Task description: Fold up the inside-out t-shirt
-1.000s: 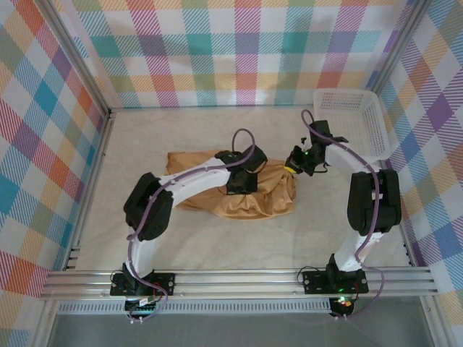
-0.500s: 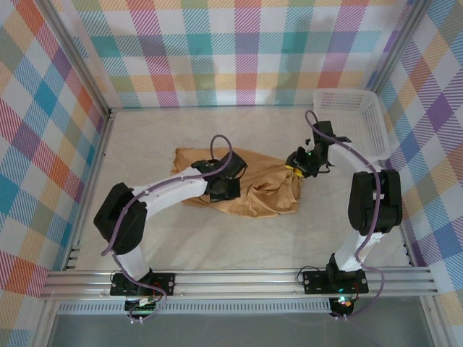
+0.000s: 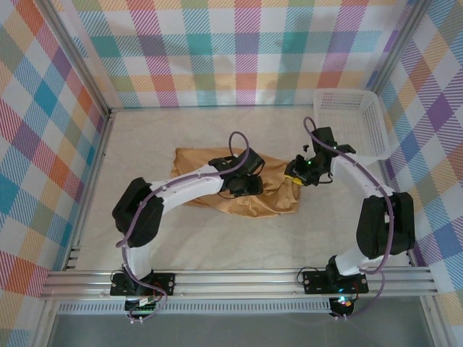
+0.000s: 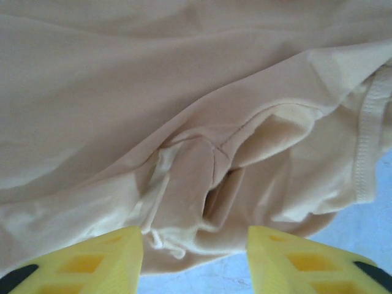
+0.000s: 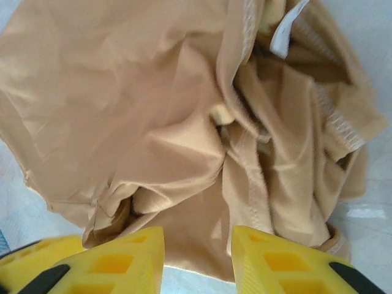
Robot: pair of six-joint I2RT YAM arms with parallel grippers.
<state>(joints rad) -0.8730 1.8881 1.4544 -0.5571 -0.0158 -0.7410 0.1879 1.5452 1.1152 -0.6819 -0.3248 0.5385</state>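
Observation:
The inside-out t-shirt (image 3: 202,163) lies crumpled as a tan heap in the middle of the table. My left gripper (image 3: 249,188) hovers over its middle, and its yellow fingers (image 4: 92,260) stand apart at a bunched fold and hem of the t-shirt (image 4: 153,92), pinching nothing. My right gripper (image 3: 294,176) is at the shirt's right end. It is open too, its fingers (image 5: 282,260) either side of wrinkled cloth of the t-shirt (image 5: 122,92) near the edge. A small white tag (image 5: 285,30) sticks out of the folds beyond them.
A white mesh basket (image 3: 354,119) stands at the back right, close behind the right arm. Plaid walls enclose the table on three sides. Bare pale tabletop (image 3: 217,246) lies between the shirt and the arm bases.
Both grippers have gone from shut to open, letting go of the cloth. The left arm swung left, then back right over the shirt. The right gripper shifted slightly.

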